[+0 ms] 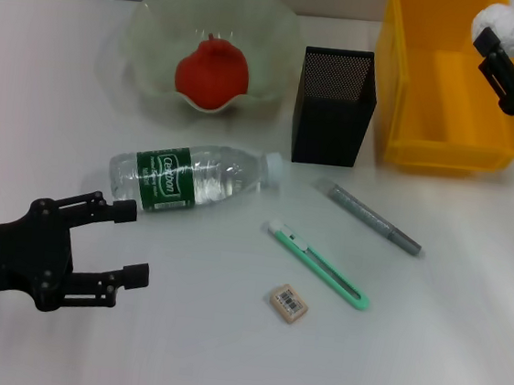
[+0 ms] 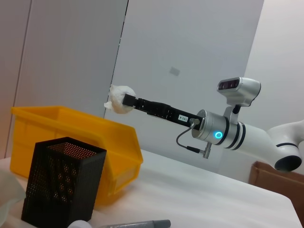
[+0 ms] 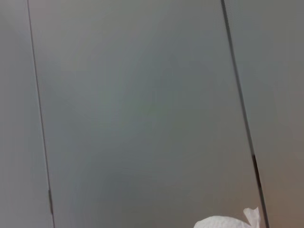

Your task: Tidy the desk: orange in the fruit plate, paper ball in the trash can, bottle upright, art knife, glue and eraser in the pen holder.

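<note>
My right gripper is shut on the white paper ball and holds it above the yellow bin; it also shows in the left wrist view and the right wrist view. My left gripper is open, low at the front left, just in front of the lying water bottle. The orange sits in the pale green fruit plate. The black mesh pen holder stands empty. The green art knife, grey glue stick and eraser lie on the table.
The white table carries everything. The yellow bin stands at the back right beside the pen holder. A grey wall is behind the table.
</note>
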### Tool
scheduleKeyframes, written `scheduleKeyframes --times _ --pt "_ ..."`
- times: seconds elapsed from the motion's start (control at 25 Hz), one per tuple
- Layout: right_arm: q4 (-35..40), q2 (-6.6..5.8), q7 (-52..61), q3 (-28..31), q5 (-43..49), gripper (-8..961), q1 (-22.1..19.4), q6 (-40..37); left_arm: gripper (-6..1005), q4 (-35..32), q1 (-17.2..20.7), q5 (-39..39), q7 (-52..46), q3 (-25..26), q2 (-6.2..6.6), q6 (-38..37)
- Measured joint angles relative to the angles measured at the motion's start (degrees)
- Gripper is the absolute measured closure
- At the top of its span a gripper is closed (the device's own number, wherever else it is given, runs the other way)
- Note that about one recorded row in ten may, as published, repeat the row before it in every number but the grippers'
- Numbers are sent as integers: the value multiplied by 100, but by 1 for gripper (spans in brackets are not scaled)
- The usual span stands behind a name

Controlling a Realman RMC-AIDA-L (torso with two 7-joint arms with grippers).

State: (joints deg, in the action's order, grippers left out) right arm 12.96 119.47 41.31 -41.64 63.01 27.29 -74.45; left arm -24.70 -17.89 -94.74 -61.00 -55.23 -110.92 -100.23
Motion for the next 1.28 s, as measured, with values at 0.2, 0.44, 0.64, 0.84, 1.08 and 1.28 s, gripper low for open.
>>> scheduleKeyframes --times 0.2,0.44,0.64,0.84,1.08,1.28 --pt "13 -3 -6 0 -33 378 6 43 142 -1 5 0 0 17 0 0" --pt "32 -3 -191 -26 -38 373 53 57 143 -3 -9 -12 0 82 0 0" --pt "15 0 -273 -30 -41 369 124 117 143 -1 -6 -9 0 84 5 0" --pt "8 3 -296 -7 -44 153 139 153 142 0 6 -12 0 131 9 -6" --pt "22 6 -299 -2 -44 135 142 159 142 0 5 -18 0 144 9 -14" --pt "23 6 -299 -1 -44 129 145 160 142 0 5 -18 0 144 8 -14"
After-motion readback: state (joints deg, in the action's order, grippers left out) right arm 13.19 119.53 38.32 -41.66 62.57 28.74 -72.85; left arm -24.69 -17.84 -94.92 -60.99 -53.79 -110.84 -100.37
